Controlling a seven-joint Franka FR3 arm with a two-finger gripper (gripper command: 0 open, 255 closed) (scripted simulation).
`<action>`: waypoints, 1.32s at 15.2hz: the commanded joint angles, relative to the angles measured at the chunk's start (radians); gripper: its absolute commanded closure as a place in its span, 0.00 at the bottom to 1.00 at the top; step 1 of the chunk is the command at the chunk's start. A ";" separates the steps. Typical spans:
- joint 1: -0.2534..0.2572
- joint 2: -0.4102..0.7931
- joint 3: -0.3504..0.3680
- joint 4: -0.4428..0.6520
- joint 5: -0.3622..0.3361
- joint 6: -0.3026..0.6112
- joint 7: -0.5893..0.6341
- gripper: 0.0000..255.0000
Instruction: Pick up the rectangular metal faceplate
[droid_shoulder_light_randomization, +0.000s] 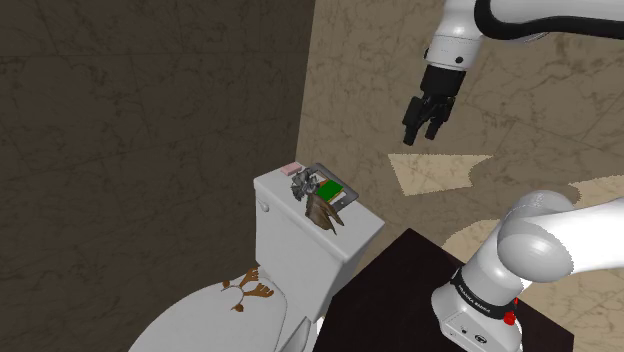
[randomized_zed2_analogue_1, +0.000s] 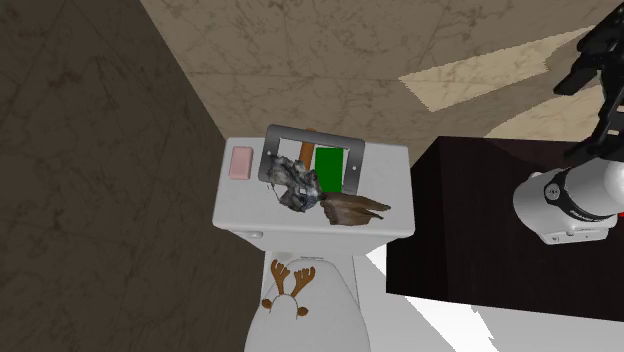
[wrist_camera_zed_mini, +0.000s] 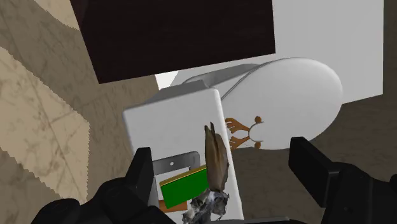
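Observation:
The faceplate is a grey rectangular metal frame lying flat on the white toilet tank lid, with a green panel inside it. A crumpled grey lump overlaps one end of the frame. A brown feathery piece lies beside it. My gripper hangs high above and to the shoulder view's right of the tank, open, holding nothing.
A pink block sits at the tank lid's end past the grey lump. The toilet's closed seat lid carries a brown antler figure. My dark stand is close beside the tank. Brown walls meet behind it.

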 joint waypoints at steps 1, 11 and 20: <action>0.000 0.000 0.000 0.000 0.000 0.000 0.000 0.00; -0.078 0.271 0.162 -0.037 0.064 0.366 0.348 0.00; -0.171 0.606 0.268 0.062 -0.006 0.639 0.687 0.00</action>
